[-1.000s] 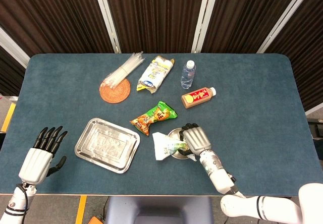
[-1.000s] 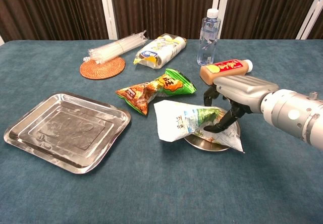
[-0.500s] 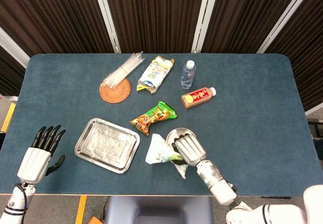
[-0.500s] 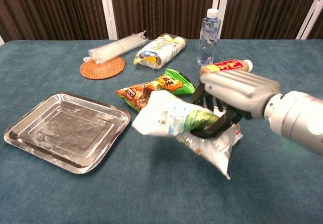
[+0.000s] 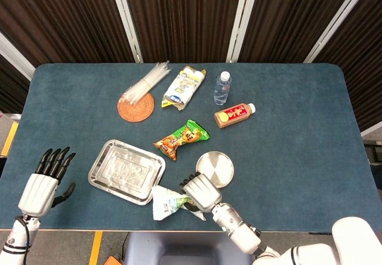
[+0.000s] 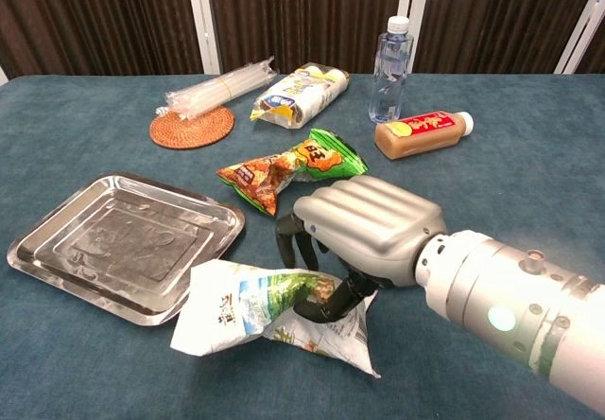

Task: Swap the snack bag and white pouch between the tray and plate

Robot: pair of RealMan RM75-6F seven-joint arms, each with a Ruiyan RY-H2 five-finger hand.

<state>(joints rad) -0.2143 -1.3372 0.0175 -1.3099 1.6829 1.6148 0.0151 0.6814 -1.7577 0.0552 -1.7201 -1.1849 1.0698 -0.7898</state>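
Observation:
My right hand (image 5: 199,192) (image 6: 364,238) grips the white pouch (image 5: 168,202) (image 6: 255,311), carried off the plate to a spot near the front edge, just right of the tray's near corner. The round metal plate (image 5: 215,168) stands bare; the hand hides it in the chest view. The green and orange snack bag (image 5: 181,138) (image 6: 288,168) lies on the table between tray and plate. The metal tray (image 5: 126,170) (image 6: 123,242) holds nothing. My left hand (image 5: 43,181) hovers open at the front left edge, fingers spread.
At the back sit a woven coaster (image 5: 136,107) under a clear packet of straws (image 6: 216,88), a yellow and white bag (image 5: 184,87), a water bottle (image 5: 222,88) and a brown drink bottle (image 5: 234,115) lying on its side.
My right hand lifted the white pouch off the plate and carried it left and toward the front edge, next to the tray. The left hand barely moved.

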